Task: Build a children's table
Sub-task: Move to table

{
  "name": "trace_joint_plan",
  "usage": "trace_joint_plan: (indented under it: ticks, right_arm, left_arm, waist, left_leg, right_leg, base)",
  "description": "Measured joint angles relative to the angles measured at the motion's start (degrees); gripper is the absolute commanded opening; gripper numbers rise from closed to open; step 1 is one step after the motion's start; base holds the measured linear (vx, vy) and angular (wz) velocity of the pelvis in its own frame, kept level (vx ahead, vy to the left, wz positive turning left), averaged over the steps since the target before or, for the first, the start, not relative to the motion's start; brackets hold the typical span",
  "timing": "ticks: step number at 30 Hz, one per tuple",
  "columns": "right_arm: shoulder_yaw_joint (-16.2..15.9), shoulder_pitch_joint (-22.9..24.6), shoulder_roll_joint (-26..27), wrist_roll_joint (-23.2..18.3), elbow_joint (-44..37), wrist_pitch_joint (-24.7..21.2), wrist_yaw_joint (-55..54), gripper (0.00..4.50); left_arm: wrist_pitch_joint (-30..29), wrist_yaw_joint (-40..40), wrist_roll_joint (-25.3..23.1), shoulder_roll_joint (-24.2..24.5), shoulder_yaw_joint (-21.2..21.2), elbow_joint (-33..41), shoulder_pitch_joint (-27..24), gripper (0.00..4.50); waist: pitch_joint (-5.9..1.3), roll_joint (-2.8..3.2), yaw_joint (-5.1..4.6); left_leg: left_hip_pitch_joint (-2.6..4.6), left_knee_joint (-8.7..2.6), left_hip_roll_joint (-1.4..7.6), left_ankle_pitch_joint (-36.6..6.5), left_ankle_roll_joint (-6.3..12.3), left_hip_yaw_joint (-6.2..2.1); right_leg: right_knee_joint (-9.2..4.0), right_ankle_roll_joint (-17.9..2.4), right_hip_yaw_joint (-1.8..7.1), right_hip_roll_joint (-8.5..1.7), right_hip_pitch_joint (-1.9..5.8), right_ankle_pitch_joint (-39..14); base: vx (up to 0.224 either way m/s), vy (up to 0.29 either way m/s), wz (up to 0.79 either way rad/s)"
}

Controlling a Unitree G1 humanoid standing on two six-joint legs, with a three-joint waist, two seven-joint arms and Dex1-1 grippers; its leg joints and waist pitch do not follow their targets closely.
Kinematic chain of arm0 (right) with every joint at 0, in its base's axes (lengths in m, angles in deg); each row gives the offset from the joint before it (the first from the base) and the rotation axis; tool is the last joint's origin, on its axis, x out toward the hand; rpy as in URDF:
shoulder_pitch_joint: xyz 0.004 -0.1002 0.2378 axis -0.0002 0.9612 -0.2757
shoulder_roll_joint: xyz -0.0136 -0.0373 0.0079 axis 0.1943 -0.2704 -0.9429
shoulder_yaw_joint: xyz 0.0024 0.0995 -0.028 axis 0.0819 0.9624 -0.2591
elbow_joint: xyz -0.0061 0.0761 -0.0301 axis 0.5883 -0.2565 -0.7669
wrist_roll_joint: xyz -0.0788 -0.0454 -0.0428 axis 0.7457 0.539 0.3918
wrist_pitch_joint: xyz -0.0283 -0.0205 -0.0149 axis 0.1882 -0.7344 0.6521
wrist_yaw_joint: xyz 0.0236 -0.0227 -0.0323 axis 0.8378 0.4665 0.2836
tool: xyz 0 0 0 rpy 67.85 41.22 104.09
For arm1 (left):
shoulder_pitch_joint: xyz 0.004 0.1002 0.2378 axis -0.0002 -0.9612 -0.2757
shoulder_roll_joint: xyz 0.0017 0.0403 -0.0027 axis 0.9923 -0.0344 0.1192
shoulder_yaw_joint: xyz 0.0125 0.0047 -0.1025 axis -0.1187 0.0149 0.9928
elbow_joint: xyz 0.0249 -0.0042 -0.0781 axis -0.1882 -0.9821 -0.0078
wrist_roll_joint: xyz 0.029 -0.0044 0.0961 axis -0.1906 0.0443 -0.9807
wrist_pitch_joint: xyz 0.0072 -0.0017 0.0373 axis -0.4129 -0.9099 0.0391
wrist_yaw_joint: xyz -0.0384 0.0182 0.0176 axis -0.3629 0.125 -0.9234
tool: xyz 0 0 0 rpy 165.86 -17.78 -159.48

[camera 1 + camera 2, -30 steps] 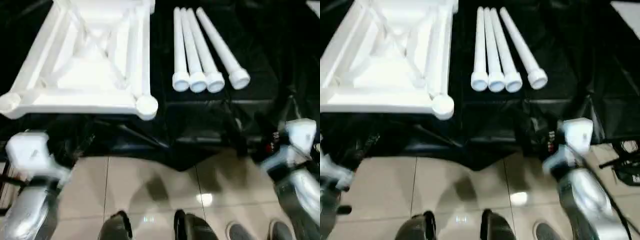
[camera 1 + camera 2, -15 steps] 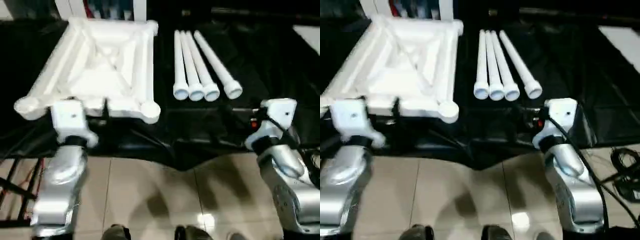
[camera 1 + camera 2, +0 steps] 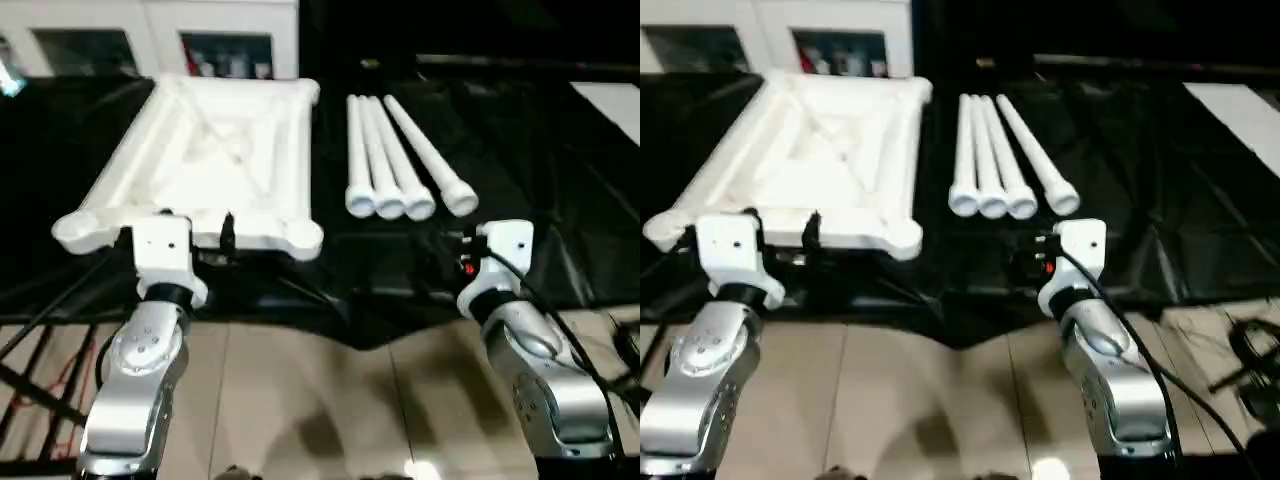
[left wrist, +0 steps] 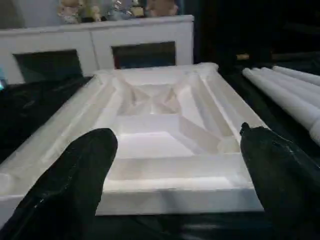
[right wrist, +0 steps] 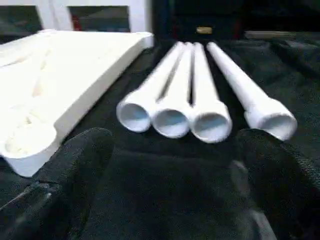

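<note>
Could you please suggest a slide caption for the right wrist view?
Open right pincer facing four long white tapered plastic tube legs on black sheeting, beside the upturned white plastic rectangular tabletop.

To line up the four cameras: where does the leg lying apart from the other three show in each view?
Left eye: rightmost leg, angled.
Right eye: rightmost again.
Left wrist: cannot tell it from the others.
Right wrist: alone beside the three.
Shared landmark: table top, left of the legs.
</note>
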Motion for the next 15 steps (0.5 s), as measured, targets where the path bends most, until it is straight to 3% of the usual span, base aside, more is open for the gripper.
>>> trace_joint_plan:
  ticks: [1, 3, 4, 5, 6, 7, 8, 9, 10, 11, 12, 13, 14, 15]
  right_arm:
    - [-0.06, 0.01, 0.08, 0.15, 0.13, 0.1, 0.2, 4.45]
    - [-0.74, -0.09, 0.35, 0.75, 0.43, 0.8, 0.36, 4.45]
    - [-1.02, -0.21, 0.73, 0.98, 0.45, 1.08, 0.39, 4.45]
    - [-1.45, -0.63, 1.27, 1.0, 0.65, 1.12, 0.43, 4.45]
    - [-2.09, -1.33, 2.11, 0.89, 0.62, 1.14, 0.66, 4.45]
    - [-2.66, -1.35, 2.53, 0.68, 0.58, 1.18, 0.93, 4.45]
    - [-2.88, -1.1, 2.55, 0.52, 0.59, 1.18, 1.08, 4.45]
    - [-2.71, -1.07, 2.34, 0.52, 0.6, 1.19, 1.16, 4.45]
    - [-2.43, -0.89, 2.06, 0.53, 0.6, 1.21, 1.19, 4.45]
    - [-1.9, -0.75, 1.42, 0.56, 0.62, 1.27, 1.28, 4.45]
    - [-1.15, -0.61, 1.0, 0.63, 0.89, 1.27, 1.3, 4.45]
    - [-0.36, -0.59, 0.53, 0.8, 0.96, 1.27, 1.25, 4.45]
    - [-0.05, -0.62, 0.3, 1.02, 0.94, 1.27, 1.21, 4.45]
    - [-0.01, -0.85, 0.54, 1.09, 0.92, 1.36, 1.16, 4.45]
  left_arm:
    - [0.02, 0.04, -0.1, 0.04, 0.0, -0.08, 0.32, 4.5]
    - [0.16, 0.07, -0.21, 0.03, 0.08, -0.44, 1.02, 4.5]
    - [0.3, 0.07, -0.22, 0.02, 0.2, -0.7, 1.1, 4.5]
    - [0.41, 0.13, -0.25, -0.05, 0.52, -1.06, 0.82, 4.5]
    - [0.43, 0.14, -0.28, -0.07, 1.1, -1.46, 0.47, 4.5]
    - [0.43, 0.19, -0.32, -0.1, 1.73, -1.93, 0.46, 4.5]
    - [0.44, 0.19, -0.32, -0.07, 1.9, -2.21, 0.46, 4.5]
    - [0.56, 0.19, -0.31, -0.33, 2.16, -2.31, 0.46, 4.5]
    - [0.77, 0.18, -0.29, -0.58, 2.13, -2.31, 0.49, 4.5]
    - [1.05, 0.19, -0.23, -1.56, 1.96, -2.34, 0.75, 4.5]
    - [1.16, 0.11, -0.1, -2.44, 0.42, -2.38, 1.18, 4.5]
    - [1.21, 0.08, 0.12, -2.77, -0.58, -2.39, 1.63, 4.5]
    - [1.27, 0.08, 0.24, -2.74, -0.8, -2.38, 1.68, 4.5]
    - [1.31, 0.08, 0.25, -2.35, -0.55, -2.39, 1.64, 4.5]
  waist:
    - [-0.06, 0.18, -0.07]
    - [-0.1, 0.21, 0.09]
    - [-0.19, 0.36, -0.07]
    - [-0.15, 0.21, 0.05]
    - [-0.18, 0.24, 0.17]
    - [-0.27, -0.04, 0.08]
    - [-0.38, -0.31, -0.12]
    - [-0.7, -1.15, -0.68]
    - [-1.09, -1.49, -0.99]
    - [-1.38, -1.34, -0.64]
    - [-1.71, -0.85, -0.27]
    - [-2.06, -0.23, 0.13]
    - [-2.51, 0.51, 0.5]
    - [-3.08, 1.63, 0.75]
  left_leg:
    - [-0.09, 0.12, -0.03, -0.01, 0.02, -0.62]
    - [-0.1, 0.28, -0.15, -0.18, 0.31, -1.03]
    - [0.44, 0.29, -0.09, -0.31, 0.51, -1.05]
    - [1.02, 0.0, 0.03, -0.45, 0.58, -0.46]
    - [1.62, -0.11, -0.44, -0.82, 0.75, -0.27]
    - [2.3, -0.1, -1.05, -1.37, 0.9, -0.23]
    - [2.89, -0.09, -1.75, -1.88, 0.89, -0.19]
    - [3.61, -0.04, -2.36, -2.46, 0.81, 0.04]
    - [3.68, -0.03, -2.62, -2.67, 0.88, 0.56]
    - [3.22, 0.45, -2.64, -3.13, 1.97, 0.89]
    - [2.34, 2.19, -2.42, -4.3, 4.46, 0.35]
    - [0.81, 4.14, -2.38, -4.55, 5.68, 0.03]
    - [-0.35, 4.32, -2.28, -4.25, 6.23, -0.46]
    - [-0.89, 3.19, -2.15, -3.67, 4.72, -1.0]
  right_leg:
    - [-0.56, 0.07, -1.1, -0.23, 0.93, -0.07]
    - [-1.37, 0.58, -2.7, -0.85, 2.75, -0.57]
    - [-1.65, 0.73, -2.48, -0.75, 3.07, -0.75]
    - [-1.32, 0.19, -1.38, -0.54, 2.99, -1.7]
    - [-0.16, -1.18, -0.12, -0.07, 2.94, -3.07]
    - [1.51, -3.34, 1.43, 0.23, 2.62, -4.25]
    - [2.91, -4.24, 2.44, 0.29, 2.24, -4.77]
    - [3.94, -3.88, 3.37, 0.25, 1.69, -4.87]
    - [3.91, -2.14, 4.31, 0.22, 2.11, -5.25]
    - [3.44, 0.11, 4.74, 0.5, 2.71, -5.3]
    - [2.69, 0.13, 5.32, 1.27, 3.15, -5.59]
    - [1.97, 0.16, 5.43, 1.84, 3.62, -5.73]
    - [1.09, 0.2, 5.42, 2.52, 4.16, -5.8]
    - [0.79, 0.36, 4.85, 3.38, 4.55, -6.15]
  base:
    - [0.053, 0.043, 0.56]
    - [0.08, 0.027, 0.63]
    - [0.096, 0.015, 0.64]
    - [0.132, 0.003, 0.35]
    - [0.132, 0.003, 0.35]
    - [0.16, 0.013, 0.07]
    - [0.16, -0.003, 0.06]
    - [0.16, -0.003, 0.06]
    - [0.164, -0.033, 0.15]
    - [0.172, -0.019, 0.15]
    - [0.172, -0.019, 0.15]
    - [0.18, 0.008, 0.13]
    - [0.195, 0.034, 0.13]
    - [0.195, 0.034, 0.13]
